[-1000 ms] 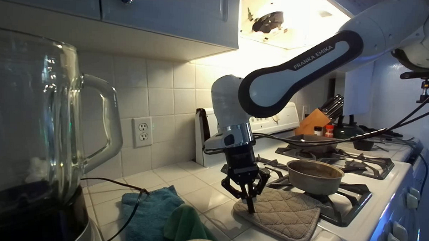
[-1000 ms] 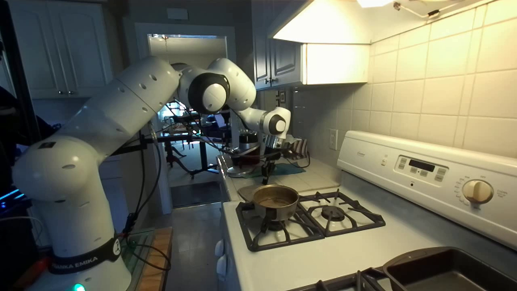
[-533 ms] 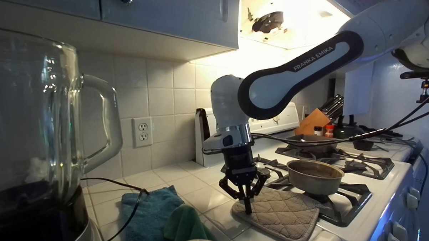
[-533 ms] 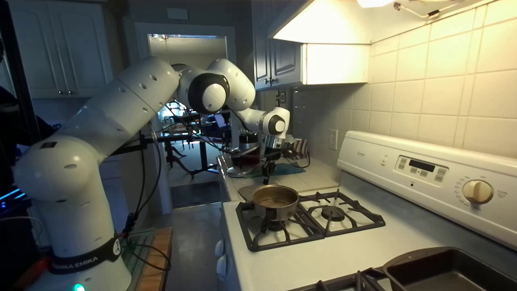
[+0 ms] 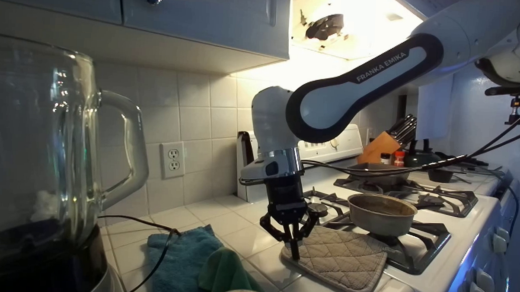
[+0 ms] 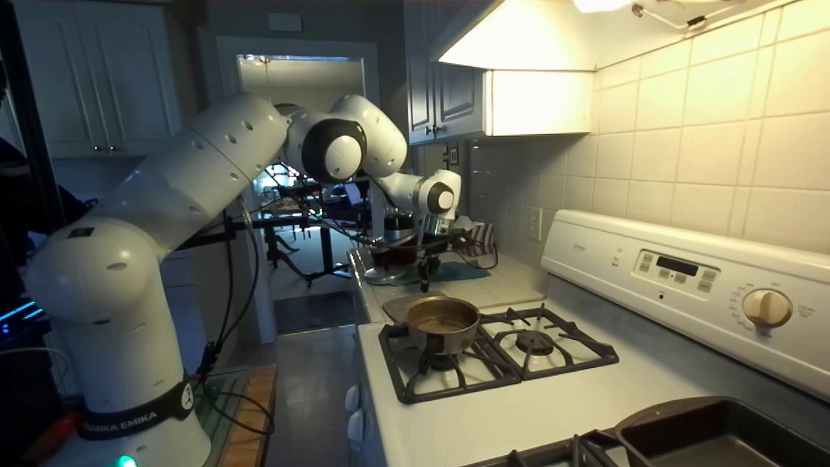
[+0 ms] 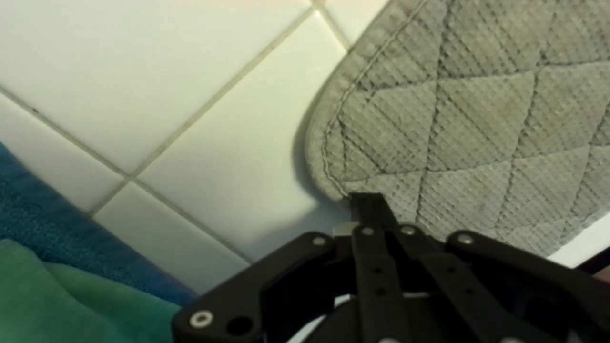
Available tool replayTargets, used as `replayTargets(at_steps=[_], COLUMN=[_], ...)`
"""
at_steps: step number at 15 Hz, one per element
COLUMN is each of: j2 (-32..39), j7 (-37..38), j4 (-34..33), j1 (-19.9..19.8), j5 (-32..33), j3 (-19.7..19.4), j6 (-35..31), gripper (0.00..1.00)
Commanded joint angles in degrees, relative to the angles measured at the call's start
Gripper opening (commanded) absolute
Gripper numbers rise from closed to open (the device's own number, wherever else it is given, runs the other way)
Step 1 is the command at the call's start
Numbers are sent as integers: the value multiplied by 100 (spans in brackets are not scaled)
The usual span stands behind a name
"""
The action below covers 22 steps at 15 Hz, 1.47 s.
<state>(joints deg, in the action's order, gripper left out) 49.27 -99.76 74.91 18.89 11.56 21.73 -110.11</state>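
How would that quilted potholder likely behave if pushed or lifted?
The quilted potholder would probably flex without going limp, given its stitched padding. Lying broad and flat, it seems unlikely to tip; on glossy tiles, it may slide.

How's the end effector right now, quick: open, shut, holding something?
End effector: closed, at the edge of the quilted potholder; can't tell if it's pinching it.
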Motion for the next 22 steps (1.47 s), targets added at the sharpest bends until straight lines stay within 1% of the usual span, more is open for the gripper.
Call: replayTargets(at_steps=[1, 3, 4, 9, 10, 13, 22], j2=[45, -57, -98, -73, -53, 5, 148], j7=[-241, -270, -236, -140, -202, -190, -226], j4=[-217, -162, -85, 8, -32, -15, -146], j1=[56, 28, -99, -217, -124, -119, 12], j5=[-189, -180, -57, -3, -136, -106, -158], j3=[-62, -76, 50, -32, -194, -294, -244], j6=[79, 109, 120, 102, 125, 109, 244], gripper=[0, 0, 0, 0, 0, 0, 0])
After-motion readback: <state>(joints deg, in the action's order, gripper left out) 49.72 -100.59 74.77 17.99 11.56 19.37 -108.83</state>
